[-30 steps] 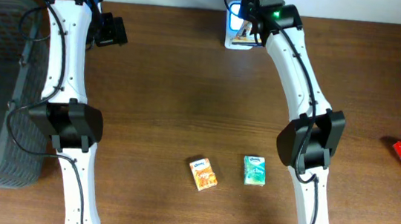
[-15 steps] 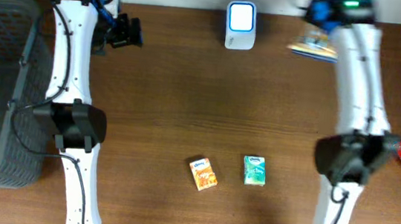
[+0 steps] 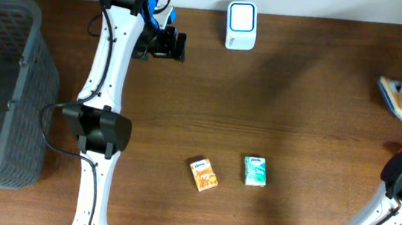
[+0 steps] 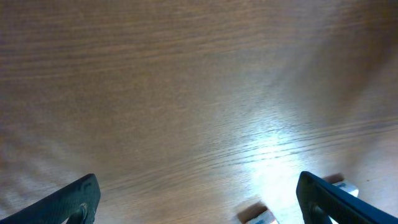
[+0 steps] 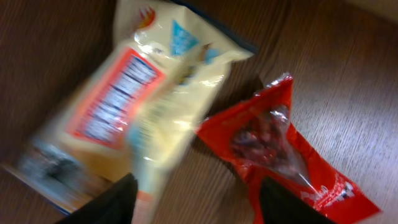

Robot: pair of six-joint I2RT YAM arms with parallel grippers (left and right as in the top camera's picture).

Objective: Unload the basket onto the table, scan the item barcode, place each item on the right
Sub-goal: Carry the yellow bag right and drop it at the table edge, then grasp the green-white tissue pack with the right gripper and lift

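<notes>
Brown wood-grain table (image 3: 296, 137), bare across the middle. Grey wire-mesh basket (image 3: 1, 91) sits at the left edge, nothing visible in it.

Right gripper (image 5: 202, 202) is out at the far right edge. Its fingers stand apart. The yellow foil snack bag with the orange nutrition panel (image 5: 143, 99) is beyond them, blurred and tilted, its lower edge near one finger and clear of the other. It reads as let go rather than clamped. The drop spot seems chosen: it is right beside the red glossy snack packet (image 5: 280, 149), so this corner looks like the pile for finished items (my guess).

Left gripper (image 3: 174, 46) hangs spread wide with nothing between the fingers, just left of the white rectangular barcode scanner (image 3: 240, 25) at the table's back edge. Probably staged for the next pick.

Small orange juice carton (image 3: 204, 174) and small green juice carton (image 3: 255, 171) lie flat side by side, near the front, untouched.

Against the frame a second ago:
- The right arm held the bag over the scanner; it has since swung right.
- The scanner face is now uncovered.
- The left arm has moved inward toward the scanner.
- The cartons and basket have not shifted.
</notes>
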